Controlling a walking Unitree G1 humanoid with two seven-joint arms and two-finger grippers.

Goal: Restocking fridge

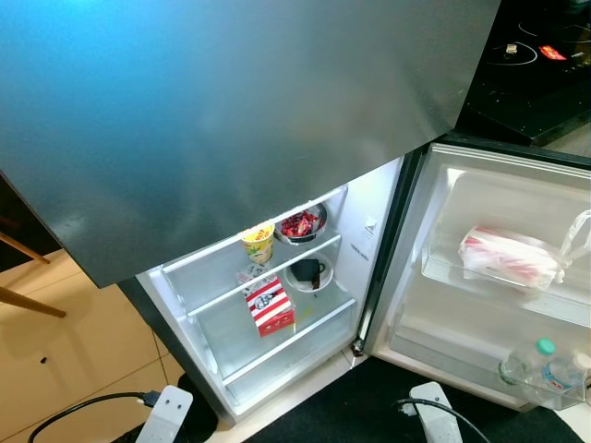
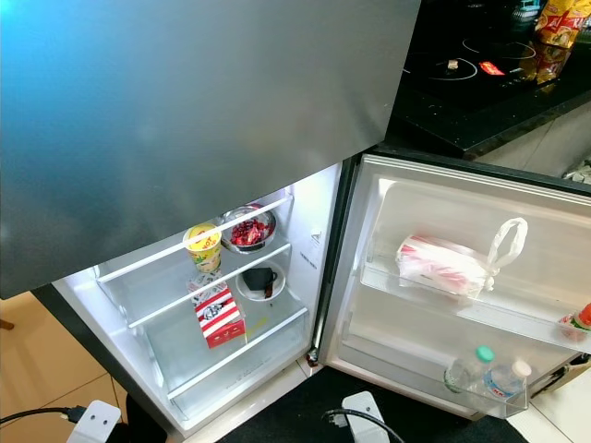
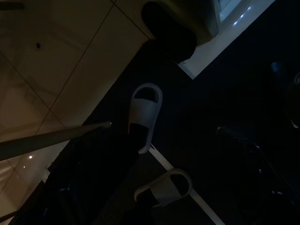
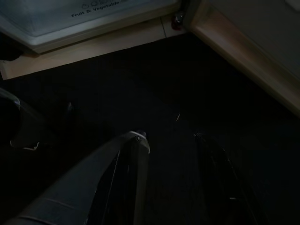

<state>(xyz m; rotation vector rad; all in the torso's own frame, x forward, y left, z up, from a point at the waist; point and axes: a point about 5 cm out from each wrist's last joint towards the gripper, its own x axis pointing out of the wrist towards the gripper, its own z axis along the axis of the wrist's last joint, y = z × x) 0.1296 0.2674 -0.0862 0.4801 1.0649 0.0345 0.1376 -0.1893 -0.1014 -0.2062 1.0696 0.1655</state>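
Dark mat below open fridge, beige tiles.

The closed upper door hides the back of the top shelf. On the open door, the bottles sit blurred behind their rail, and the picture's edge cuts off a red-capped one.

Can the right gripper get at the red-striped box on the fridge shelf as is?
Probably yes. The door stands wide open and nothing blocks the red-striped box at the shelf front. The right gripper hangs low over the dark mat, so it must rise.
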